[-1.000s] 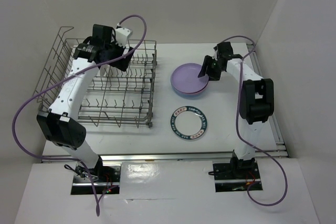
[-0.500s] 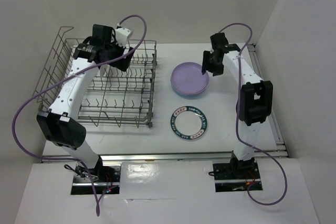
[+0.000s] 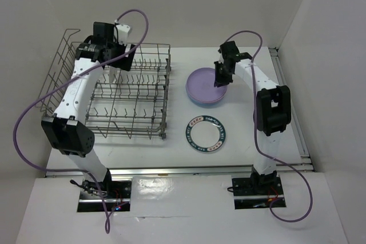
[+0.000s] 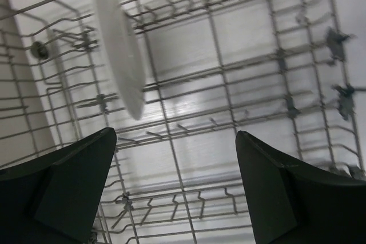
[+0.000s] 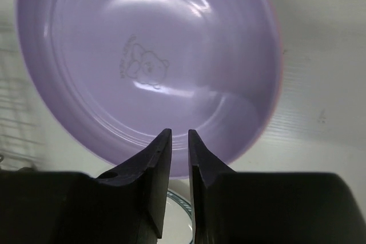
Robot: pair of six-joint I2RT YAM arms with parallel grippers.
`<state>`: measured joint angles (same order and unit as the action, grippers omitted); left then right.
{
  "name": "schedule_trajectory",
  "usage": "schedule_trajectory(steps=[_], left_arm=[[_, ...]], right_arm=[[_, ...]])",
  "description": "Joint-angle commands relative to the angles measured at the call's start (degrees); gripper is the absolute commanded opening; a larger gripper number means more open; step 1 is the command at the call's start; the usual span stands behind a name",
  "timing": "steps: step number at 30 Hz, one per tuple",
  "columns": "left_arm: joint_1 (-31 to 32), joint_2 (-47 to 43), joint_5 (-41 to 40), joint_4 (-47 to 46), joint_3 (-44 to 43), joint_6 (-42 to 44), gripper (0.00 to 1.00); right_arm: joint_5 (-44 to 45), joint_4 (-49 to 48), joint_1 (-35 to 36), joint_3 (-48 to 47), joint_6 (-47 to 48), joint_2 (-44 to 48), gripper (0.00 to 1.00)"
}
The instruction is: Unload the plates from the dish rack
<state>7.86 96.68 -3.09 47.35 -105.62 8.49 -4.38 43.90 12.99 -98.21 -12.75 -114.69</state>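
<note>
The grey wire dish rack [image 3: 131, 119] stands at the left. One white plate [image 4: 119, 55] stands on edge between its tines, seen thin in the top view [image 3: 113, 76]. My left gripper [image 3: 116, 61] hangs over the rack's back part, open wide [image 4: 176, 134], with the white plate ahead and to its left, untouched. A lavender plate [image 3: 205, 86] lies on the table right of the rack, a pink edge [image 5: 278, 78] showing under it. My right gripper [image 3: 221, 77] hovers above its near rim [image 5: 180, 133], jaws almost together, holding nothing. A teal-rimmed white plate [image 3: 206, 134] lies nearer the arms.
The rack's taller wire side [image 3: 60, 67] rises at the far left. White walls close in the table at the back and both sides. A rail [image 3: 291, 112] runs along the table's right edge.
My right gripper is still over the lavender plate and its jaws have closed to a narrow slit. My left gripper has shifted left and back above the rack, still open.
</note>
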Motion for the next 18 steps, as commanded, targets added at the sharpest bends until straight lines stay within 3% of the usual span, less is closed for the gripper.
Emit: schedule_trajectory(steps=[1,6,11,16,17,18], left_arm=[[-3.9,5.3,-6.7,-2.6,-5.7,-4.0,1.00],[-6.3,13.5,-12.2,-4.2,-9.2,-4.6,1.00],[-7.5,21.0,-8.3,-3.3,-15.0,-4.0,0.97],[-9.8,26.0,-6.4,1.0,-21.7,-6.3,0.44],[-9.8,26.5,-6.4,1.0,-21.7,-6.3,0.22],[-10.5,26.5,-5.6,1.0,-21.7,-7.1,0.12]], right_arm=[[-2.6,-5.2,1.2,-0.6,-0.7,1.7,0.26],[-5.6,-7.2,1.7,2.4,-1.7,5.2,0.27],[-6.2,-7.2,2.2,2.9,-2.3,6.5,0.27],[-6.7,-7.2,2.7,2.9,-2.8,9.0,0.27],[-6.7,-7.2,2.7,2.9,-2.8,9.0,0.27],[-7.6,-7.2,2.7,2.9,-3.4,9.6,0.27]])
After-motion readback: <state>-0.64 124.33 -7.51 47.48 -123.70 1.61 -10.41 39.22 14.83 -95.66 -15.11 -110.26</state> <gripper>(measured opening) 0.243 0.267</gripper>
